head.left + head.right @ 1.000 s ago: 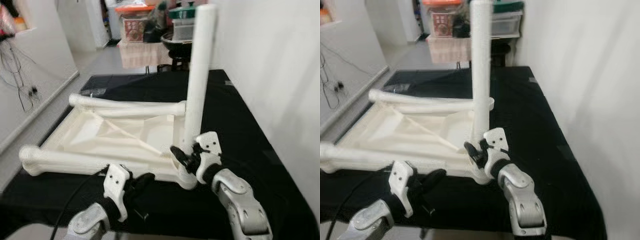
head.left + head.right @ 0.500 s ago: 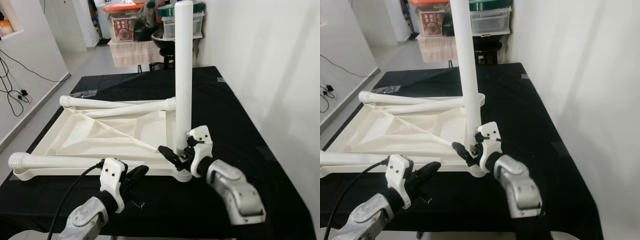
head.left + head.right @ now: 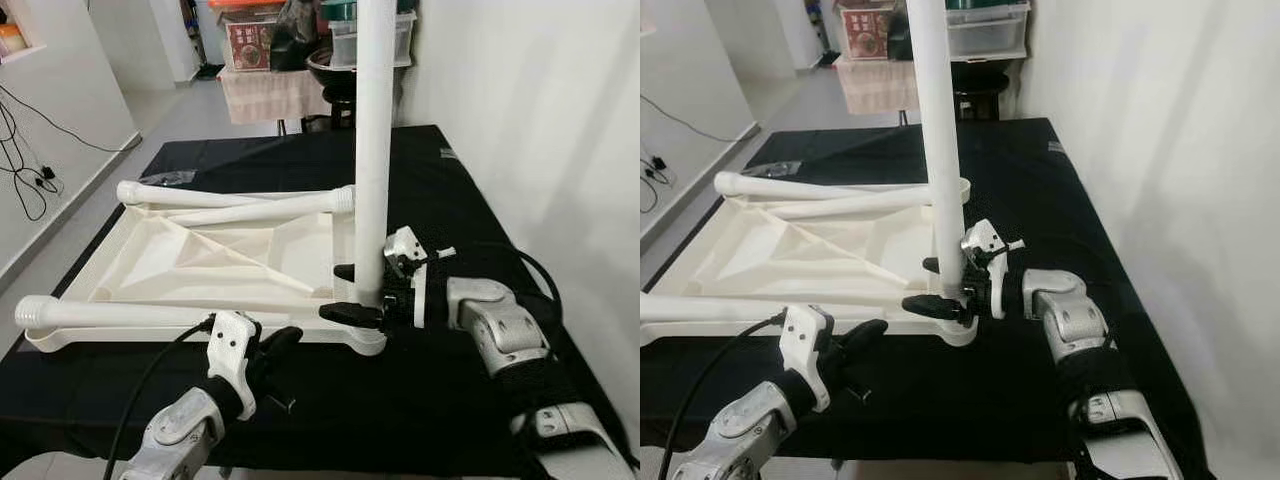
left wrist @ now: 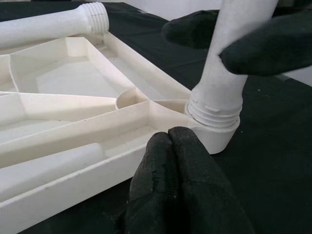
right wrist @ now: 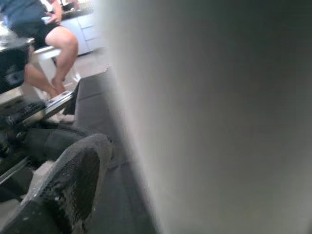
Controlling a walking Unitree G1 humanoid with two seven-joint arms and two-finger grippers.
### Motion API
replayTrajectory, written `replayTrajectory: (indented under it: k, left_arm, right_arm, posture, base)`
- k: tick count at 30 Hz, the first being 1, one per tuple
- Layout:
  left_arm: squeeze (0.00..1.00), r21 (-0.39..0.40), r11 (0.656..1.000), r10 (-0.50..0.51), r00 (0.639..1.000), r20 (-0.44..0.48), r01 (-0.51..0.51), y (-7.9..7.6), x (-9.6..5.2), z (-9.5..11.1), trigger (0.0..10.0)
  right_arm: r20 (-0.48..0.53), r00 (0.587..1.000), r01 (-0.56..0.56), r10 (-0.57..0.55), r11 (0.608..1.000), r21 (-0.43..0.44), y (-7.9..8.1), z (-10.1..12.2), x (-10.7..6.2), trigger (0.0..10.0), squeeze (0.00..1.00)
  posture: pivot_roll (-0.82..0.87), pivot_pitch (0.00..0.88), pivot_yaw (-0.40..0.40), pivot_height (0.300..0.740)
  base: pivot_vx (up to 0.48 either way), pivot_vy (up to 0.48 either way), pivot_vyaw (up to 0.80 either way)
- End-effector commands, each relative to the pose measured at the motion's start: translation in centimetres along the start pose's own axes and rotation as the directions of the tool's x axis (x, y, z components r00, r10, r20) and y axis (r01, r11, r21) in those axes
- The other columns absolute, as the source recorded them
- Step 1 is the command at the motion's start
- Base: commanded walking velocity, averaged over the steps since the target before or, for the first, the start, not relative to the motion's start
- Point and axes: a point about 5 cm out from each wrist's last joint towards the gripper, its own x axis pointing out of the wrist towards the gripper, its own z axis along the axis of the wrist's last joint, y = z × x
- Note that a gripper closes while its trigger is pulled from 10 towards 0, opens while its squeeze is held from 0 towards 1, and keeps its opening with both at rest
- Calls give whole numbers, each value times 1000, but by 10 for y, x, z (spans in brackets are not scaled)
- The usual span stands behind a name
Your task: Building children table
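Observation:
A white plastic table top (image 3: 200,265) lies upside down on a black table (image 3: 460,190). One white leg (image 3: 375,150) stands upright in its near right corner socket (image 4: 214,131). My right gripper (image 3: 336,292) reaches in from the right and is shut on this leg just above the base, one black finger on each side. Three loose legs lie across the table top, two along the far side (image 3: 240,203) and one along the near side (image 3: 120,313). My left gripper (image 3: 275,345) is shut on nothing, its fingertips (image 4: 170,146) close to the table top's front rim.
A white wall (image 3: 540,120) runs close along the table's right edge. Storage boxes and a stool (image 3: 340,60) stand beyond the far end. Cables (image 3: 25,170) hang at the left wall. A seated person (image 5: 44,44) appears in the right wrist view.
The camera has shifted. My right forearm has swung out to the right and its wrist has turned, while the fingers stayed at the upright leg's base. The left gripper has kept its place.

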Motion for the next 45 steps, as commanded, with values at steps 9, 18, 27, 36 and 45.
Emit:
replayTrajectory:
  k: [9,18,27,36,45]
  left_arm:
    - [0,-13,1000,5,1000,-4,-5,-1,4,-4,10000]
    - [0,-18,1000,1,1000,2,-1,0,3,-3,10000]
    - [0,-11,1000,5,1000,7,-5,5,6,-2,10000]
    - [0,-15,1000,12,1000,12,-12,5,8,-3,10000]
    - [0,-18,1000,-2,1000,8,2,3,9,-4,10000]
  right_arm:
    - [41,999,0,0,1000,-9,-12,5,3,0,0]
    - [-40,876,477,-480,876,-67,-11,-20,4,0,0]
    - [-48,751,659,-658,743,119,19,-41,29,0,0]
    - [41,853,506,-520,845,176,19,-23,31,10000,1000]
    - [136,971,192,-194,981,30,12,8,18,10000,0]
  posture:
    - [-3,0,0,740]
    - [-38,0,2,740]
    - [-44,0,-2,740]
    - [-52,0,4,740]
    - [-35,0,3,740]
  base:
    - [0,0,0]
    - [0,0,0]
    - [0,0,0]
    - [0,0,0]
    - [0,0,0]
